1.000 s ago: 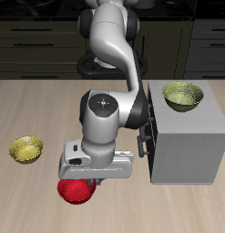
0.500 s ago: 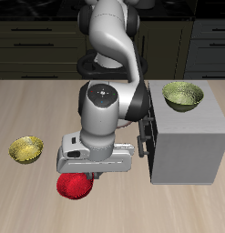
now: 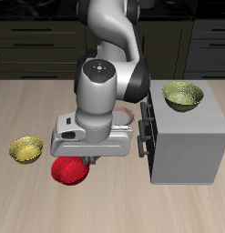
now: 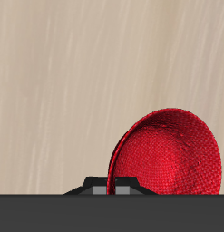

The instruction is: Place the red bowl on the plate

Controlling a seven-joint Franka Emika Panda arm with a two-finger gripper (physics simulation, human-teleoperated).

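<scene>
Pale wooden table (image 3: 32, 109), yellow-green bowl (image 3: 25, 149), plate (image 3: 127, 116), grey cabinet (image 3: 187, 141) resting on it

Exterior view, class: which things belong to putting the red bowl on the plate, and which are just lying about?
Belong to the job:
red bowl
plate, mostly hidden behind the arm
hand

Just lying about:
yellow-green bowl on the table
yellow-green bowl on the grey cabinet
grey cabinet
</scene>
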